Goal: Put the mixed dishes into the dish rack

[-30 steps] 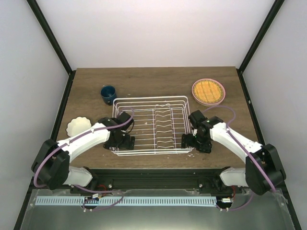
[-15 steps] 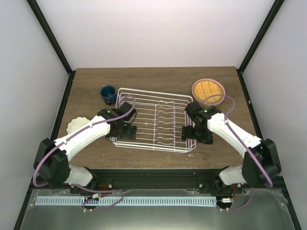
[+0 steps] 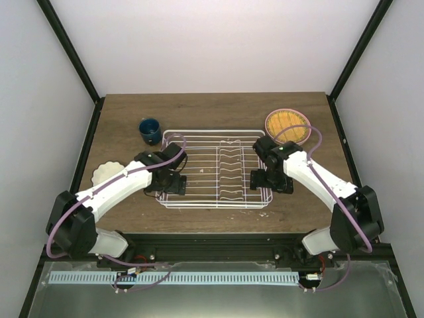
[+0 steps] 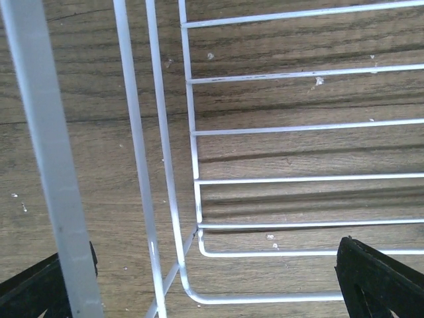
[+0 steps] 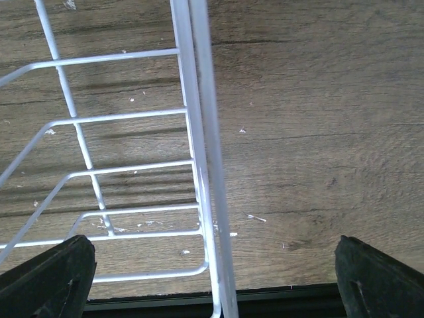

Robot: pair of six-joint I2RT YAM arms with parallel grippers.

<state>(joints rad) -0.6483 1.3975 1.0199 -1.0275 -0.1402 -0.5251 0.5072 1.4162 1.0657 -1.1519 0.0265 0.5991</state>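
The white wire dish rack (image 3: 215, 169) stands empty mid-table. My left gripper (image 3: 171, 182) is open at the rack's near left corner; in the left wrist view (image 4: 209, 265) the rack's rim wires (image 4: 165, 199) run between the wide-apart fingers (image 4: 371, 278). My right gripper (image 3: 270, 180) is open at the near right corner, its fingers (image 5: 46, 271) astride the rim (image 5: 205, 165). The dark blue mug (image 3: 150, 130) stands behind the rack's left end. The cream-white bowl (image 3: 105, 172) is left of the rack, partly under my left arm. The yellow-orange grid plate (image 3: 287, 124) lies on a pink plate (image 3: 289, 140) at the back right.
The table's dark front edge (image 5: 265, 298) shows just below the rack's right corner. Black frame posts (image 3: 86, 93) run along both sides of the table.
The rack has shifted away from the front edge, tilting on the way and now square again. Both grippers moved back with its near corners.
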